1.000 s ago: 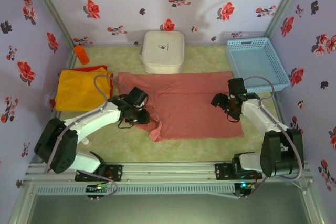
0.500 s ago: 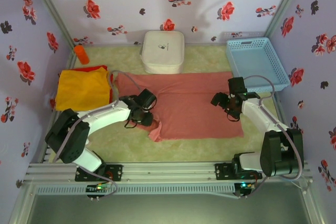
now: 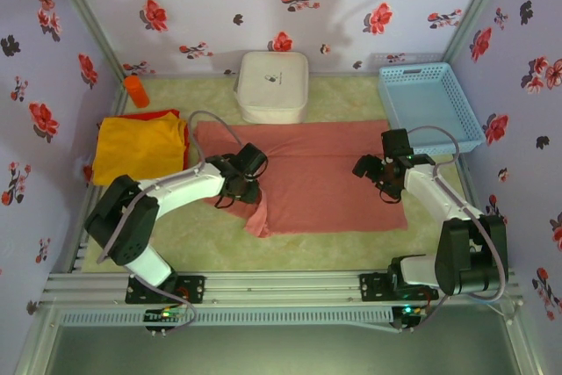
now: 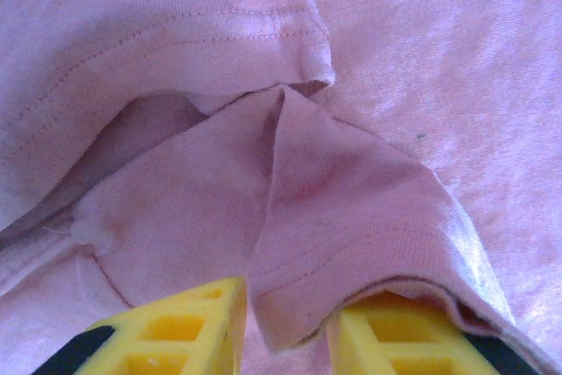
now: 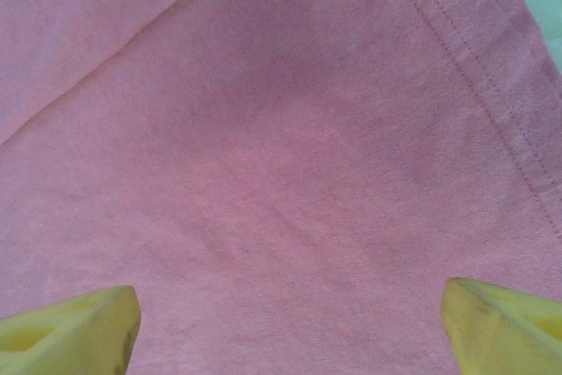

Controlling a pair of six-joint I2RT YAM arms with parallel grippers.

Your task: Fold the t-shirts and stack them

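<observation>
A pink shirt (image 3: 325,177) is lying spread across the middle of the mat (image 3: 211,248), between the two arms. Its near left part is being gathered into a bunched fold that is standing up from the rest of the cloth.

The left gripper (image 4: 285,309) is closing on that fold. In the left wrist view the yellow fingers (image 4: 176,327) are being brought close together, with only a narrow gap between them, and the gap is being filled by a hemmed flap of the pink shirt. The flap is being draped over one of the fingers.

The right gripper (image 5: 285,300) is being held over the right part of the pink shirt, near its right hem. Its jaws are being kept wide apart, one fingertip at each lower corner of the right wrist view, and nothing is being gripped; flat pink cloth is lying between them.

A yellow shirt (image 3: 136,148) is lying at the left side of the mat, just beside the pink shirt's left edge. A red shirt (image 3: 162,114) is showing at its far edge.

A white box (image 3: 274,85) is sitting at the far side, touching the pink shirt's far edge, and a blue basket (image 3: 452,129) is sitting in the far right corner.
</observation>
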